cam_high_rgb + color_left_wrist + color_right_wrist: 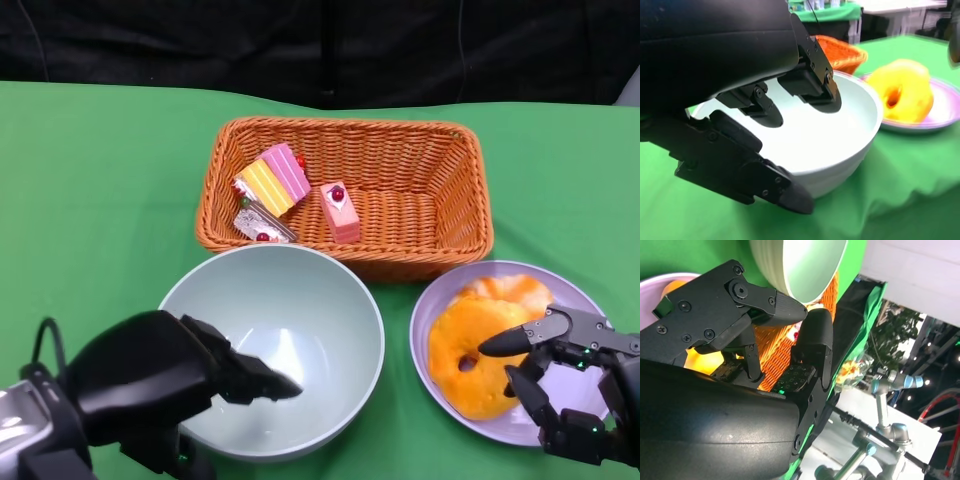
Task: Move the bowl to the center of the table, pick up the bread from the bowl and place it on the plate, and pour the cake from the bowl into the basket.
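left hand [160,385]: open over the bowl [290,310] rim, fingers inside, thumb outside | right hand [575,385]: fingers shut over the bread [470,365] on the plate [580,300], holds nothing | cake [275,180]: in the basket [420,150]

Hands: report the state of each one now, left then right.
Left hand: open over the near rim of the empty bowl, fingers inside and outside.
Right hand: shut, holds nothing, fingers together over the bread on the plate.
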Controlling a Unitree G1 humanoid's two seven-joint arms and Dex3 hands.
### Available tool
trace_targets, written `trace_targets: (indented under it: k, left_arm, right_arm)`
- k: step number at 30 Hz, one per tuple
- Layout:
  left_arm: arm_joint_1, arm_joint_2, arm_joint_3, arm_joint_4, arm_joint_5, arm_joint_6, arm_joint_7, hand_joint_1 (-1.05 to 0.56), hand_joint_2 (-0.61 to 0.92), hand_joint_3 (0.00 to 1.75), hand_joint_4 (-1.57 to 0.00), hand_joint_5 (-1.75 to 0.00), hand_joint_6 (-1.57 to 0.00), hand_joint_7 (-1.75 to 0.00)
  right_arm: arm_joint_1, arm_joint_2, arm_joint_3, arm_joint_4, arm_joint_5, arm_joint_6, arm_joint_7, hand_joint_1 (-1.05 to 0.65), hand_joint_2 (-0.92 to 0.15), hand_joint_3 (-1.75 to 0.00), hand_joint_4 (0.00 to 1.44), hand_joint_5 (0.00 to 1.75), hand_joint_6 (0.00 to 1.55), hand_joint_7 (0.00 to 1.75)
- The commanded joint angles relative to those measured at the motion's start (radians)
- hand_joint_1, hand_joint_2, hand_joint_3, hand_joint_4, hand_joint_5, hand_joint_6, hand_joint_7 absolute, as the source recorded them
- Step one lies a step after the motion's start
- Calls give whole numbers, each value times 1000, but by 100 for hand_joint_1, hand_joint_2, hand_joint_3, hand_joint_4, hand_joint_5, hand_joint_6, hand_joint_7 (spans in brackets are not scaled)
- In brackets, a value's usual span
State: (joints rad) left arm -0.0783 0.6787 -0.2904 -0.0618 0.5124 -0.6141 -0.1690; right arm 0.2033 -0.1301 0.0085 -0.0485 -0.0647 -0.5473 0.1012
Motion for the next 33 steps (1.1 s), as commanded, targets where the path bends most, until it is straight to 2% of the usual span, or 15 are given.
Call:
trace_targets:
  k: [1, 3, 5, 7, 8, 10, 11, 13, 15, 16, 17, 20, 25, 31, 33]
  left_arm:
    - [39, -24, 51, -14, -123, -35, -3, -70, 92, 9, -73, -10, -62, -4]
    - [57, -51, 78, -7, -184, -57, 9, -66, 92, 10, -76, -12, -65, -5]
    - [80, -94, 109, 0, -279, -66, 14, -48, 92, 6, -86, -24, -77, -10]
    - [107, -137, 131, -12, -376, -56, 6, -31, 91, 3, -80, -65, -88, -15]
    - [117, -153, 138, -20, -407, -51, -1, -25, 91, 3, -77, -79, -91, -18]
    - [134, -198, 146, -27, -457, -50, -2, -20, 91, 3, -74, -91, -92, -21]
    - [145, -229, 149, -29, -481, -48, 7, -15, 80, 32, -74, -113, -92, -40]
    - [163, -291, 155, -36, -505, -41, 25, -7, 43, 109, -75, -136, -81, -90]
    - [171, -333, 165, -38, -501, -42, 28, -2, 32, 136, -80, -146, -80, -112]
    - [178, -359, 171, -48, -498, -31, 37, -1, 29, 143, -81, -149, -81, -118]
    - [183, -378, 176, -56, -495, -22, 42, 2, 25, 154, -89, -160, -85, -129]
    - [207, -428, 188, -96, -507, 23, 46, 7, 22, 170, -96, -172, -87, -148]
    - [251, -493, 198, -149, -525, 95, 52, 14, 25, 174, -105, -175, -88, -166]
    - [288, -533, 217, -181, -540, 128, 46, 14, 27, 175, -105, -175, -85, -171]
    - [295, -538, 222, -180, -542, 125, 38, 13, 26, 175, -105, -175, -84, -172]
  right_arm:
    - [8, -9, 1, -4, 31, -14, 21, -28, -64, -71, 82, 117, 93, 55]
    - [10, -6, 4, -7, 38, -13, 30, -28, -66, -67, 82, 117, 94, 53]
    - [9, -5, 11, -16, 41, -4, 41, -29, -68, -63, 83, 118, 96, 52]
    - [7, -7, 21, -21, 47, 2, 57, -29, -71, -60, 84, 122, 98, 52]
    - [6, -7, 25, -21, 50, 1, 63, -29, -72, -58, 84, 124, 99, 51]
    - [0, -8, 34, -12, 50, -6, 74, -29, -74, -54, 83, 126, 99, 51]
    - [-4, -7, 39, -3, 46, -12, 77, -30, -77, -48, 84, 125, 100, 52]
    - [-14, -6, 45, 17, 33, -29, 78, -30, -81, -42, 84, 125, 101, 52]
    - [-20, -3, 46, 26, 20, -39, 71, -30, -83, -39, 84, 125, 102, 52]
    - [-21, 0, 48, 26, 17, -39, 69, -30, -83, -38, 85, 125, 102, 52]
    - [-22, 2, 49, 26, 15, -39, 69, -31, -84, -38, 85, 125, 103, 53]
    - [-23, 6, 54, 25, 11, -47, 67, -30, -84, -38, 86, 126, 103, 54]
    - [-35, 9, 79, 29, 53, -52, 97, -27, -79, -48, 85, 128, 100, 62]
    - [-41, 21, 94, 25, 40, -55, 89, -27, -74, -60, 86, 132, 97, 75]
    - [-40, 29, 97, 28, 27, -66, 79, -28, -66, -76, 87, 137, 93, 87]
